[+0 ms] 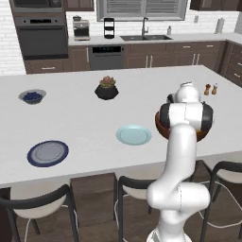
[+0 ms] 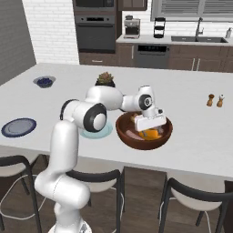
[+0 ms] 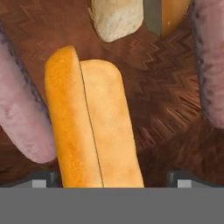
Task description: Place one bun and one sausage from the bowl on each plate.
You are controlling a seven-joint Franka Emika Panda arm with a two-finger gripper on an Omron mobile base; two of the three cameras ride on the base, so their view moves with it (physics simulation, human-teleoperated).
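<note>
My gripper [image 2: 151, 129] is down inside the dark wooden bowl [image 2: 123, 134] and open, its fingertips [image 3: 43, 179] standing either side of the near end of a golden-orange bun [image 3: 92, 127] without touching it. A pinkish sausage [image 3: 22, 118] lies along the bun's left, and a second sausage [image 3: 212, 65] lies at the right. The end of a paler bun [image 3: 116, 17] shows beyond. The pale teal plate [image 1: 133, 134] lies just left of the bowl [image 1: 159, 128]. The navy-rimmed plate [image 1: 47, 153] sits far left near the counter's front edge. Both plates are bare.
A black plant pot [image 1: 107, 89] stands behind the teal plate, and a grey bowl of berries [image 1: 32, 96] is at the back left. Two small shakers [image 1: 211, 89] stand to the right of the bowl. Stools [image 1: 38, 203] line the counter's front edge.
</note>
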